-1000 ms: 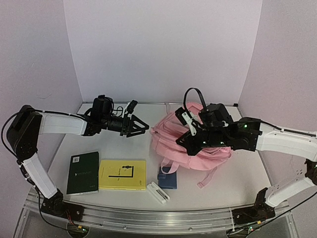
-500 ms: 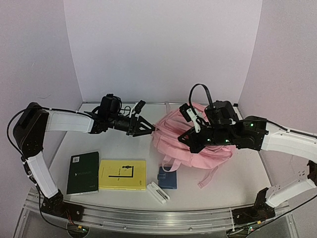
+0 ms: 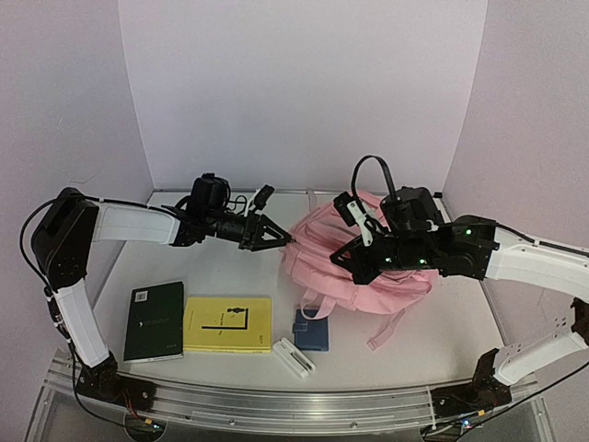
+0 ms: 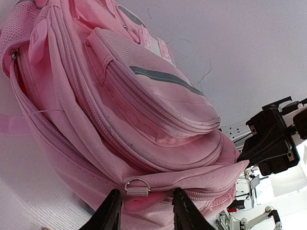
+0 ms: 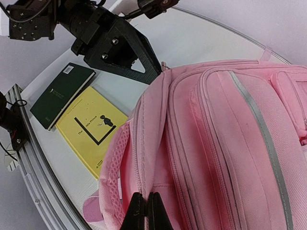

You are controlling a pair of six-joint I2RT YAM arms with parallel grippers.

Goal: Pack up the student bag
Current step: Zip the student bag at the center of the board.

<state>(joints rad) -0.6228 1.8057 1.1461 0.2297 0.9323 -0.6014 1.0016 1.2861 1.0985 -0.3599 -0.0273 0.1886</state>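
Note:
The student bag (image 3: 398, 291), a big pink backpack with grey strips, lies on the table right of centre. My left gripper (image 3: 283, 239) reaches its left end. In the left wrist view the fingers (image 4: 115, 206) stand apart astride a fold of the bag (image 4: 144, 110) just below a small metal D-ring (image 4: 137, 186); I cannot tell whether they touch the fabric. My right gripper (image 3: 342, 261) is over the bag's near left side. In the right wrist view it (image 5: 145, 197) is shut on a seam of the bag (image 5: 230, 143) beside a zip line.
In front of the bag lie a dark green book (image 3: 155, 319), a yellow book (image 3: 228, 324), a small blue item (image 3: 312, 333) and a white oblong object (image 3: 294, 357). A pink strap (image 3: 385, 331) trails toward the front edge. Walls enclose the table on three sides.
My left gripper has moved right up to the bag's end and its jaws have narrowed around the fold. My right gripper shifted slightly up and back with the fabric pinched.

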